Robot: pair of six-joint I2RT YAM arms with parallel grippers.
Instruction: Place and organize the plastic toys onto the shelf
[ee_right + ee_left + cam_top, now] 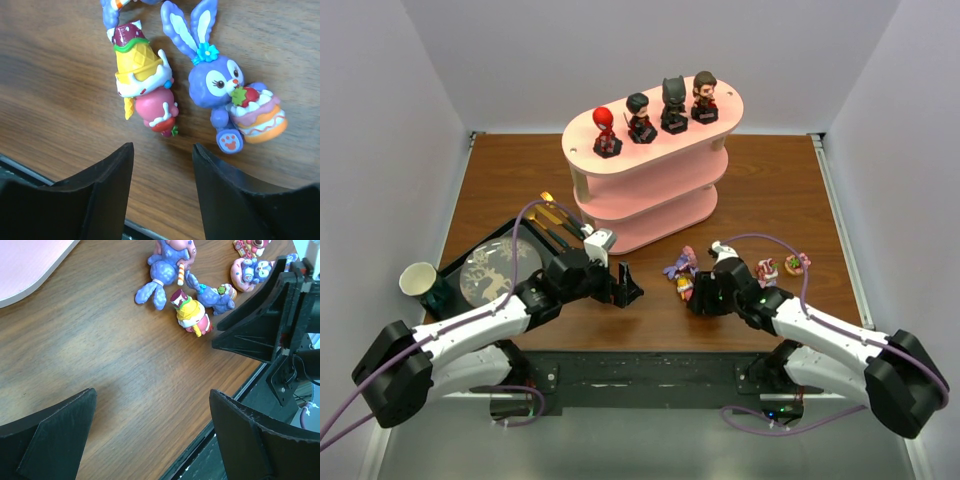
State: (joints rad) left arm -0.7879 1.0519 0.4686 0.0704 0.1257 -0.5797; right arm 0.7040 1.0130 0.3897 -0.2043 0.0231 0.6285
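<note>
Four big-headed figures sit on the shelf top tier. Left on the desk at shelf's 5 o'clock: ice-cream figure, purple bunny, another purple bunny. Right gripper jaws partly open, empty, over ice-cream figure; left gripper jaws wide, empty

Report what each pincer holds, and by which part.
Nothing held. Left pincer open over bare table; right pincer empty, the ice-cream toy lying just beyond it.
</note>
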